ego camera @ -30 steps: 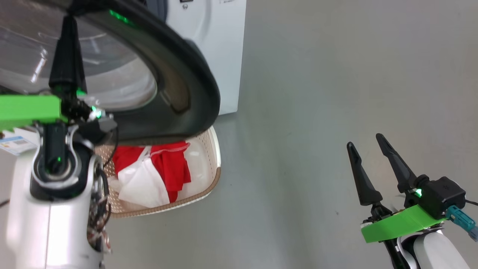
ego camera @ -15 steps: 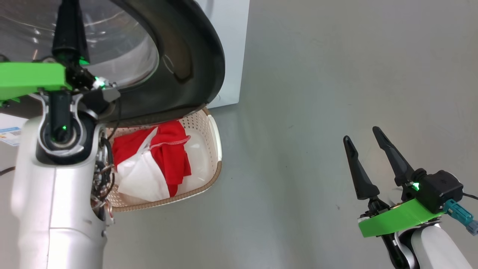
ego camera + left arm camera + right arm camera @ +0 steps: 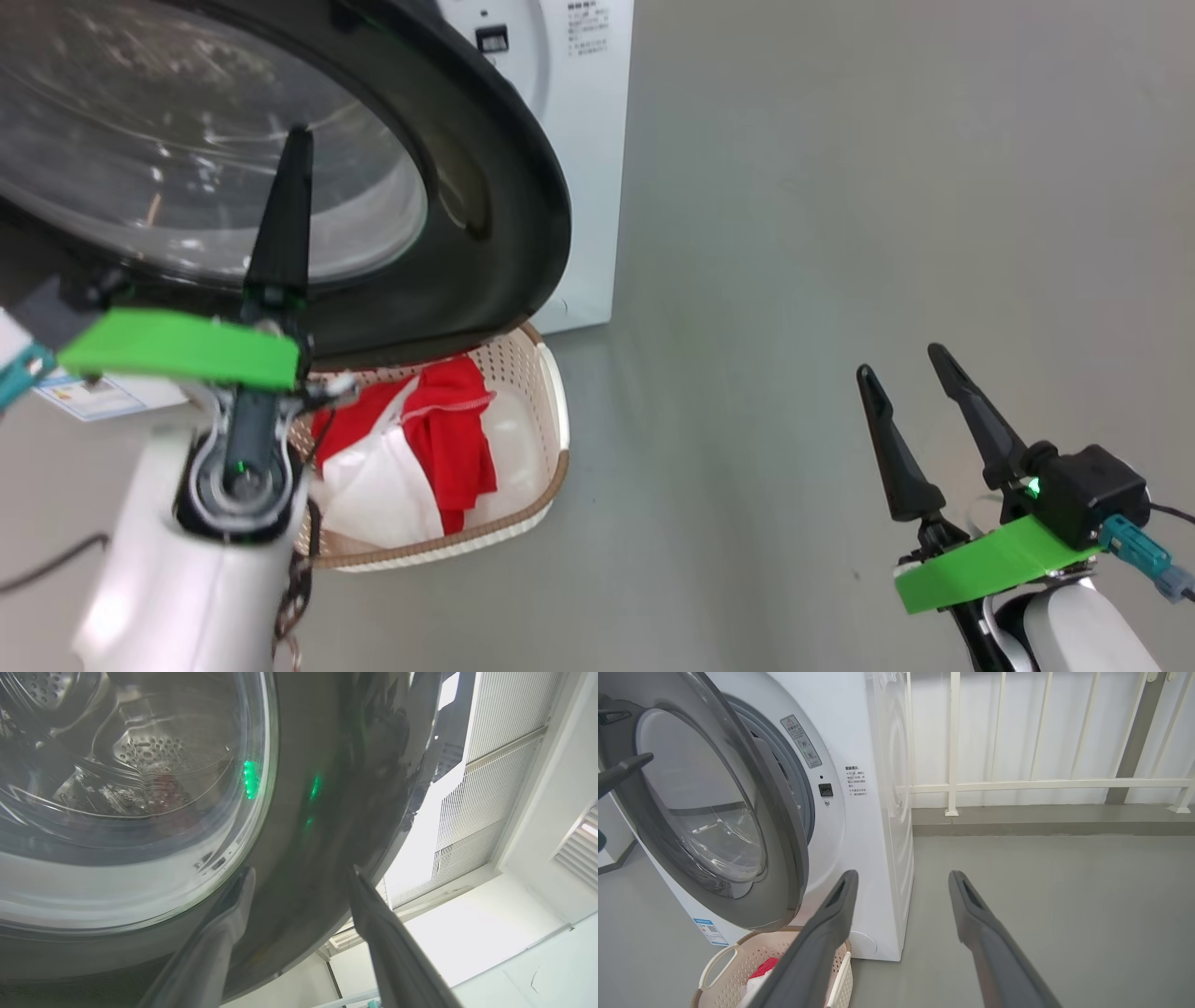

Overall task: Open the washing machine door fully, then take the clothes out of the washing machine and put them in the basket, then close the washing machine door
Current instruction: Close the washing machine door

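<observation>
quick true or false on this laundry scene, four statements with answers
1. The red and white clothes lie in the basket. True.
2. The right hand grips the door. False: it is open above the bare floor, holding nothing.
3. The door is shut. False: the right wrist view shows it standing ajar from the washer.
4. The left hand has its fingers apart, close to the door's black rim. True.
</observation>
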`<state>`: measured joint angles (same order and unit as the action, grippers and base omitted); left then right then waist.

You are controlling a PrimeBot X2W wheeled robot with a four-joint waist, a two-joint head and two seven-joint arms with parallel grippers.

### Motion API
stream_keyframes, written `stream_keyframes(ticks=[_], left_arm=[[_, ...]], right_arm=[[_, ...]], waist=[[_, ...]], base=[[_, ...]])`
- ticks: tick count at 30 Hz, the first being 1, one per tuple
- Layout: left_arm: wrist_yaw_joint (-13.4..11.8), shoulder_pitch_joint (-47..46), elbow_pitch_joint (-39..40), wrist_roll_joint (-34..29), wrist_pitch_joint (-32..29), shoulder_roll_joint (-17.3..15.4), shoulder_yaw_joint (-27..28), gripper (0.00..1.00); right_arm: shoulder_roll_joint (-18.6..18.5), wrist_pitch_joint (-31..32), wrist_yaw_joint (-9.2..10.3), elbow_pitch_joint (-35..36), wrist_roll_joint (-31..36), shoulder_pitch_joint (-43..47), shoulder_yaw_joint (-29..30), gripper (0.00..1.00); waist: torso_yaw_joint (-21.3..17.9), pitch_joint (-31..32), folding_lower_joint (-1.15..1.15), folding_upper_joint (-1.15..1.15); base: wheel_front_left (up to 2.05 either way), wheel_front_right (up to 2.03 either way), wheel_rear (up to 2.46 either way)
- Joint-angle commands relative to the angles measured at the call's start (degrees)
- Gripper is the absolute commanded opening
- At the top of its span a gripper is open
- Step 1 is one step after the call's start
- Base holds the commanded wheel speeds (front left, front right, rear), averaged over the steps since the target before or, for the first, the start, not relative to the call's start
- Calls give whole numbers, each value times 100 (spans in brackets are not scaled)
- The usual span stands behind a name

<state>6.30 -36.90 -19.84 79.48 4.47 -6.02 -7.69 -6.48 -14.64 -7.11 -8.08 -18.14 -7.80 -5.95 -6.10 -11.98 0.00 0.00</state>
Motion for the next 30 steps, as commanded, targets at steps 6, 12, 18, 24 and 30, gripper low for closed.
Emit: stream_keyframes(ticks=[6, 12, 18, 24, 30], left_arm=[[105, 737, 495, -812, 657, -433, -105, 100], [103, 1492, 695, -1794, 985, -776, -168, 100], [85, 2320, 905, -2673, 1048, -907, 174, 100], [92, 2984, 1369, -3735, 1051, -831, 749, 100], [107, 3594, 1807, -5066, 1052, -643, 1125, 100]], right_arm=[[8, -36, -37, 67, -11, 166, 13, 100], [92, -36, -37, 43, 15, 357, 145, 100], [147, -36, -37, 25, 48, 518, 186, 100], [158, -36, -37, 84, 83, 571, 276, 100], [168, -36, -37, 138, 115, 631, 344, 100]], waist=[[136, 479, 0, 0], [204, 815, 0, 0], [222, 1120, 0, 0], [234, 1208, 0, 0], [261, 1282, 0, 0]], base=[[0, 0, 0], [0, 0, 0], [0, 0, 0], [0, 0, 0], [0, 0, 0]])
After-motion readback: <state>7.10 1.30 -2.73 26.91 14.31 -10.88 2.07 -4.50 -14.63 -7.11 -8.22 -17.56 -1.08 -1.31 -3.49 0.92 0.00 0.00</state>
